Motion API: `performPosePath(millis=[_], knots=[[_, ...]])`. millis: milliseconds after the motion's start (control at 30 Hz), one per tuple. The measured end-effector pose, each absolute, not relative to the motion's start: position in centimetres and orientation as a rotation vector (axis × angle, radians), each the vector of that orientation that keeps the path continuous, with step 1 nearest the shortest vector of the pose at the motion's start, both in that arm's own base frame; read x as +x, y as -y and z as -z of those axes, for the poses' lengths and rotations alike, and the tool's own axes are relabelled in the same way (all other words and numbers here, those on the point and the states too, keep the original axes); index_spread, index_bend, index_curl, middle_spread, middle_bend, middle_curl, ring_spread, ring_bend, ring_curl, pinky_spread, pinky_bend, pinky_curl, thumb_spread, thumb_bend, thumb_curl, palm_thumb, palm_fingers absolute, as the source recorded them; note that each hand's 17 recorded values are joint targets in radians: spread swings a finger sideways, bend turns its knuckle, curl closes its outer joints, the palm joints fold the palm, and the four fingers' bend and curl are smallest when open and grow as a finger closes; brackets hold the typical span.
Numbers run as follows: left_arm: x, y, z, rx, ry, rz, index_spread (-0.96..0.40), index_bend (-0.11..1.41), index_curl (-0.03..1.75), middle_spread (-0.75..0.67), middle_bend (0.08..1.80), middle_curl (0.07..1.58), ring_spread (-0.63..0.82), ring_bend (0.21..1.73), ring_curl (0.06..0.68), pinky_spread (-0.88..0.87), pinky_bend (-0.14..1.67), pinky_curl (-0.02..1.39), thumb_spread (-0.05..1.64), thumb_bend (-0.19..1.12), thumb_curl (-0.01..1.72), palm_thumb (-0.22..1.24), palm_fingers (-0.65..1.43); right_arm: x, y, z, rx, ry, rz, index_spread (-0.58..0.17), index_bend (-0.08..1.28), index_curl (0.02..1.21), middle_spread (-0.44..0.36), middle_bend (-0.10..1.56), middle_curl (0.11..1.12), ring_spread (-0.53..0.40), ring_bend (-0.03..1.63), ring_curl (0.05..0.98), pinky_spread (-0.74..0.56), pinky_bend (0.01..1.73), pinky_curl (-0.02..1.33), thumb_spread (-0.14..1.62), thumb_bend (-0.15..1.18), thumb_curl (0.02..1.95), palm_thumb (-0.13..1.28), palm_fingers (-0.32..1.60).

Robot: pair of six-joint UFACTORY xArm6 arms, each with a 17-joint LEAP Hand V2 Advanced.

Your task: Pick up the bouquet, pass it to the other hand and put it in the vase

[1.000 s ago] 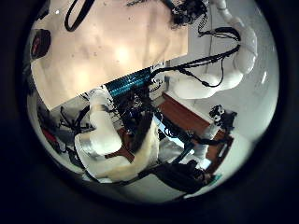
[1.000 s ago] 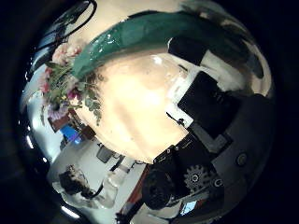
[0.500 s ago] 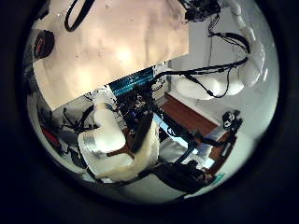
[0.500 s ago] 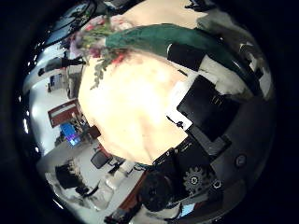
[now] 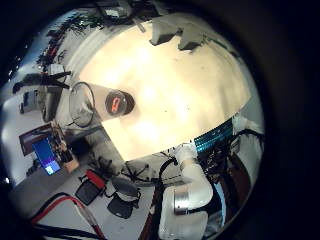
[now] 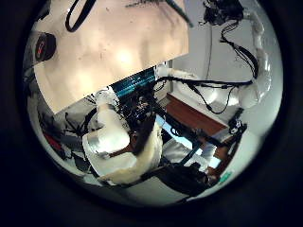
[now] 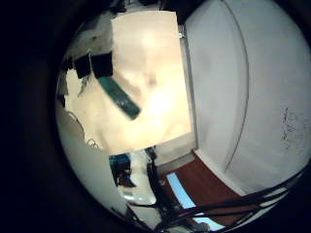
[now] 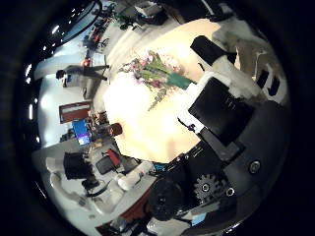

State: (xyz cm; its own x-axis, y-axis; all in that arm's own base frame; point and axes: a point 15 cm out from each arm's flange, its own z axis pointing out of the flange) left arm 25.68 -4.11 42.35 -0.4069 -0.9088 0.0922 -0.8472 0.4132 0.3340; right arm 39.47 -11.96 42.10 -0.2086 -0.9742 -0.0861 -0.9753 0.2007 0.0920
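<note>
In the right thumb side palm view my right hand is curled round the stem end of the bouquet, whose flower heads and leaves stick out over the table. The right little finger side palm view shows the bouquet's wrapped stem slanting out from that hand's fingers above the table. The clear, upright vase stands near the table's edge in the left little finger side palm view, well below the left palm. The left hand's fingertips show at the top of that view.
Chairs and room clutter lie beyond the table's edge.
The right palm view has swung round over the table. The bouquet in it has gone from lying close across the view to showing its flower heads farther out. The left palm view has shifted slightly.
</note>
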Motion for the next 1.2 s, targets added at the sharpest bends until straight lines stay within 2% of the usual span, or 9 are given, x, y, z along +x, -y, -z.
performPosePath(millis=[167,233,267,300,367,433,500,800,1200], knots=[[25.5,4.1,-42.5,1.513,2.427,0.334,-0.04,0.18,0.36,0.34,0.18,0.29,0.54,0.48,0.201,0.51,0.27,0.33,1.18,-0.02,0.28,0.2,0.1,38.0,11.0,-40.8,-1.984,-2.434,-0.238,-0.223,1.17,0.84,-0.129,1.36,0.78,-0.19,1.45,0.677,-0.2,1.34,0.72,0.95,-0.02,0.82,1.09,1.13],[25.3,4.1,-42.4,1.508,2.426,0.332,-0.04,0.18,0.36,0.34,0.18,0.29,0.54,0.48,0.202,0.51,0.27,0.33,1.18,-0.02,0.28,0.2,0.1,37.1,10.8,-39.2,-1.985,-2.45,-0.274,-0.235,1.09,0.82,-0.137,1.3,0.75,-0.194,1.42,0.655,-0.24,1.29,0.7,0.97,-0.07,0.75,0.95,1.06],[25.2,4.1,-42.3,1.507,2.426,0.334,-0.04,0.18,0.36,0.34,0.18,0.29,0.54,0.48,0.202,0.51,0.27,0.33,1.18,-0.02,0.28,0.2,0.1,36.7,10.7,-38.5,-1.986,-2.457,-0.291,-0.25,1.02,0.8,-0.143,1.27,0.74,-0.204,1.39,0.642,-0.28,1.27,0.68,0.98,-0.08,0.73,0.9,0.99],[25.1,4.1,-42.3,1.506,2.424,0.336,-0.04,0.18,0.36,0.34,0.18,0.29,0.54,0.48,0.202,0.51,0.27,0.33,1.18,-0.02,0.28,0.2,0.1,36.1,10.8,-37.8,-1.987,-2.474,-0.319,-0.26,0.88,0.79,-0.153,1.22,0.73,-0.215,1.39,0.647,-0.33,1.28,0.69,0.99,-0.07,0.7,0.84,0.75],[24.9,4.1,-42.0,1.499,2.42,0.342,-0.04,0.18,0.36,0.34,0.18,0.29,0.54,0.48,0.202,0.51,0.27,0.33,1.18,-0.02,0.28,0.2,0.1,35.4,11.0,-36.2,-1.983,-2.503,-0.375,-0.281,0.66,0.75,-0.161,1.15,0.7,-0.228,1.37,0.631,-0.38,1.28,0.67,1.01,-0.06,0.65,0.79,0.51],[24.7,4.2,-41.9,1.492,2.423,0.344,-0.04,0.18,0.36,0.34,0.18,0.29,0.54,0.48,0.202,0.51,0.27,0.33,1.18,-0.02,0.28,0.2,0.1,34.6,11.1,-34.3,-1.976,-2.528,-0.437,-0.293,0.57,0.7,-0.156,1.03,0.67,-0.213,1.3,0.603,-0.3,1.16,0.65,1.02,-0.04,0.62,0.76,0.15],[24.6,4.2,-41.9,1.49,2.423,0.346,-0.04,0.18,0.36,0.34,0.18,0.29,0.54,0.48,0.202,0.51,0.27,0.33,1.18,-0.02,0.28,0.2,0.1,33.8,11.2,-32.6,-1.962,-2.553,-0.493,-0.302,0.53,0.64,-0.134,0.94,0.62,-0.196,1.25,0.563,-0.21,1.08,0.61,1.03,-0.04,0.59,0.74,0.09],[24.4,4.3,-41.6,1.482,2.419,0.35,-0.04,0.18,0.36,0.34,0.18,0.29,0.54,0.48,0.203,0.51,0.27,0.33,1.18,-0.02,0.27,0.2,0.1,33.2,12.8,-25.0,-1.853,-2.656,-0.533,-0.231,0.42,0.52,-0.004,0.74,0.51,-0.097,1.1,0.448,0.07,0.92,0.48,1.03,-0.03,0.51,0.69,0.1],[24.7,4.4,-41.0,1.472,2.409,0.363,-0.04,0.18,0.36,0.34,0.18,0.29,0.54,0.48,0.203,0.51,0.27,0.33,1.18,-0.02,0.27,0.2,0.1,33.6,16.4,-19.6,-1.786,-2.782,-0.544,-0.186,0.33,0.47,0.053,0.64,0.45,-0.06,1.01,0.386,0.12,0.8,0.39,1.02,-0.03,0.47,0.69,0.18]])
